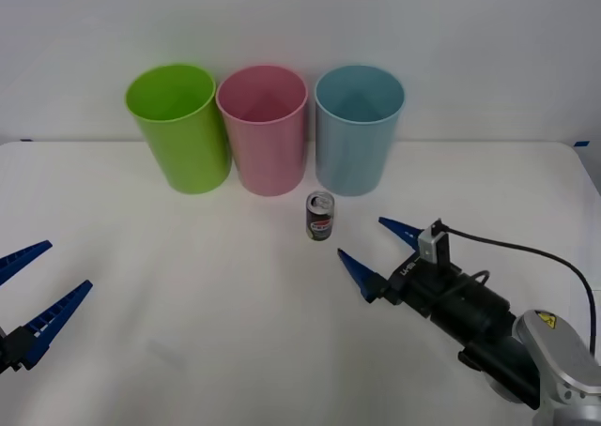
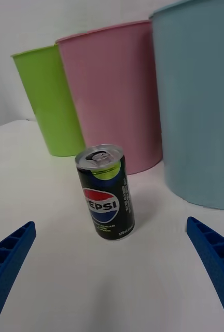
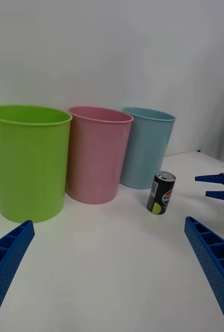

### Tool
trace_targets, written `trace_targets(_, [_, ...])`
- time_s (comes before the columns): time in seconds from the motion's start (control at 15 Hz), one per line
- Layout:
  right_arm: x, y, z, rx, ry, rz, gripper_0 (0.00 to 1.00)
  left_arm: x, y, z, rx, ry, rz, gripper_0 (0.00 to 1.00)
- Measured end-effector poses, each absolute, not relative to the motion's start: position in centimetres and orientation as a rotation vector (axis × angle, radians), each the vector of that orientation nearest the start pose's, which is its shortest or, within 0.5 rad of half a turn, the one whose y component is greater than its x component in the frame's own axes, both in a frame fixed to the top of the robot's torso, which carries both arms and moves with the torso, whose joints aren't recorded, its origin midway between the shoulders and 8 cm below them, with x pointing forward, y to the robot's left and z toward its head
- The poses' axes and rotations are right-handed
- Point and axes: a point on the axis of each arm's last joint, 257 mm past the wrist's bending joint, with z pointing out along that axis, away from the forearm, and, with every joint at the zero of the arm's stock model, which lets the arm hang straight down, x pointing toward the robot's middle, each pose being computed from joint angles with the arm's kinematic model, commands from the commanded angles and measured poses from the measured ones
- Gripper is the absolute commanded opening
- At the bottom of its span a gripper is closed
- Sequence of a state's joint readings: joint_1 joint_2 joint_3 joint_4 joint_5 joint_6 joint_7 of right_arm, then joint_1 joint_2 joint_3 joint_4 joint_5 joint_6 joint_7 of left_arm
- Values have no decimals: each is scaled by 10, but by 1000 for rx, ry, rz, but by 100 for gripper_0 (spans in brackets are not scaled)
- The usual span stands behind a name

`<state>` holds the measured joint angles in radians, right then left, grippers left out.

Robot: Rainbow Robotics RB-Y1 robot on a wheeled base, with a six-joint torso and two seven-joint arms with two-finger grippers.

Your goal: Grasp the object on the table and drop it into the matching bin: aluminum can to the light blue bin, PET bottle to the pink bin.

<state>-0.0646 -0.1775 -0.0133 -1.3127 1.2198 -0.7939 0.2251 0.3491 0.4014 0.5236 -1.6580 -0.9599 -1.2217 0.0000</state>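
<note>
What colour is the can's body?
Black, with a red, white and blue Pepsi logo; the can shows best in the right wrist view.

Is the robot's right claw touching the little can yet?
Apart. In the front view the open right gripper sits short of the can, with bare white table between its fingertips and the can; the right wrist view shows that gap too.

A plain white desk (image 1: 188, 351) is seen under everything; three bins are lined up, a lime green bin (image 1: 180, 130), the pink bin (image 1: 264, 130) and the light blue bin (image 1: 357, 130); the aluminum can (image 1: 320, 216) is shown black with a silver top, a red, white and blue round logo with black lettering, and a lime green patch under the rim; blue ribbed fingers are worn by the right tool (image 1: 377, 244) and the left tool (image 1: 36, 285).
</note>
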Motion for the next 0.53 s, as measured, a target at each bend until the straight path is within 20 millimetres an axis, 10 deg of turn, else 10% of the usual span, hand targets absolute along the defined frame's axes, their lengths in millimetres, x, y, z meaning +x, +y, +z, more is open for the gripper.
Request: trace_targets(0.53, [523, -69, -283, -570, 1553, 536, 100, 342, 330, -169, 465, 1441, -567, 100])
